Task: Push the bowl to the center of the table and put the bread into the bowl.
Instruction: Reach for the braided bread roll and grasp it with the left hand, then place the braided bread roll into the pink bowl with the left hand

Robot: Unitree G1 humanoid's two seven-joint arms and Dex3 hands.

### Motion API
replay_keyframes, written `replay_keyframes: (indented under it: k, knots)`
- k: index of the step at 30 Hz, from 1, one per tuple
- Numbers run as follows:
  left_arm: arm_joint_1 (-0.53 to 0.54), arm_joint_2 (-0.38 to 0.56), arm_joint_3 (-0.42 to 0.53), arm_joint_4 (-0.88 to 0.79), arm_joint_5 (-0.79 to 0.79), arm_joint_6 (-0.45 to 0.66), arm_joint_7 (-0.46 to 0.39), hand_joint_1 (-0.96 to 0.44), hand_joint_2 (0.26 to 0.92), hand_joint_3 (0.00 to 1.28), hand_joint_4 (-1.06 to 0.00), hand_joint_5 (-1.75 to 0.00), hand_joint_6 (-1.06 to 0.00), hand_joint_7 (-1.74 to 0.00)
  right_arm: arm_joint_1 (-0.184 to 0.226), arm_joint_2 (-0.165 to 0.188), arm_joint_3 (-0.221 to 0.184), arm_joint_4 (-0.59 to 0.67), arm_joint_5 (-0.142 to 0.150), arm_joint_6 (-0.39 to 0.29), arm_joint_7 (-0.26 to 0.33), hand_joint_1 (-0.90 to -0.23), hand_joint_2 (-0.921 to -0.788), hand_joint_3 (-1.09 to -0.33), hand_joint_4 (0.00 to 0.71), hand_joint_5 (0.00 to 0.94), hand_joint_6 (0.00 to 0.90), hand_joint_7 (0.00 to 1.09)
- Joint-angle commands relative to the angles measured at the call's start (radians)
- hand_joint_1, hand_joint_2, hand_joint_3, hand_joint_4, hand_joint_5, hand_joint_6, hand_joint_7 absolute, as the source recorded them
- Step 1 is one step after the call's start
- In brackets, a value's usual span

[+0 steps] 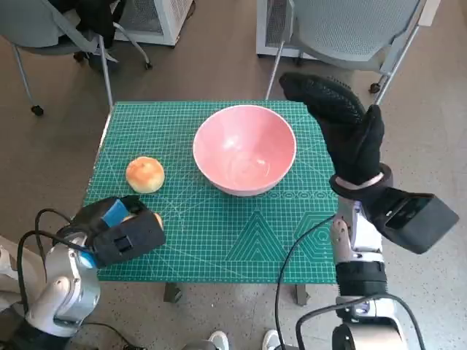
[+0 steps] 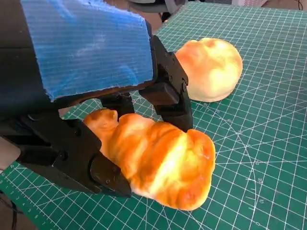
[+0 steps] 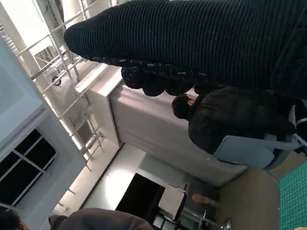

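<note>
Near the table's (image 1: 219,240) front left corner: left hand (image 1: 120,232), fingers (image 2: 165,98) closed around a golden twisted bread (image 2: 158,160) lying on the green cutting mat (image 1: 241,233). Just beyond, close to the left edge: a second, round bread roll (image 1: 145,174), untouched, apart from the hand. Further back, roughly mid-table toward the far edge: pink bowl (image 1: 244,149), upright. Beside its right rim, raised above the mat's right side: right hand (image 1: 343,131) in black glove, fingers extended together, holding nothing. Beyond the table: grey chairs (image 1: 343,29); a seated person (image 3: 225,120) in the right wrist view.
</note>
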Motion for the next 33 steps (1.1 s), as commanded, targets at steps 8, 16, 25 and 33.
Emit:
replay_keyframes:
  k: [8,16,25,33]
  knots:
    - [0.018,-0.010,0.018,-0.005,0.006,-0.011,-0.026,0.00,0.890,0.11,-0.68,-1.29,-0.70,-0.98,0.015,0.006,-0.003,0.008,0.014,0.009,0.011,-0.677,-0.921,-0.898,0.074,0.004,-0.001,0.26]
    - [0.027,-0.007,0.034,-0.035,0.005,-0.010,-0.040,0.00,0.893,0.10,-0.68,-1.30,-0.70,-0.98,0.019,0.008,-0.002,0.003,0.013,0.010,0.009,-0.677,-0.921,-0.899,0.074,0.003,-0.001,0.26]
    - [0.032,0.000,0.062,-0.098,0.009,-0.004,-0.070,0.00,0.894,0.10,-0.67,-1.32,-0.70,-0.96,0.021,0.009,-0.001,-0.001,0.011,0.012,0.006,-0.677,-0.921,-0.900,0.073,0.002,-0.001,0.26]
    - [0.024,0.003,0.081,-0.146,0.018,0.008,-0.098,0.00,0.894,0.10,-0.68,-1.30,-0.70,-0.96,0.017,0.009,-0.003,0.005,0.011,0.012,0.006,-0.677,-0.921,-0.899,0.074,0.002,-0.001,0.26]
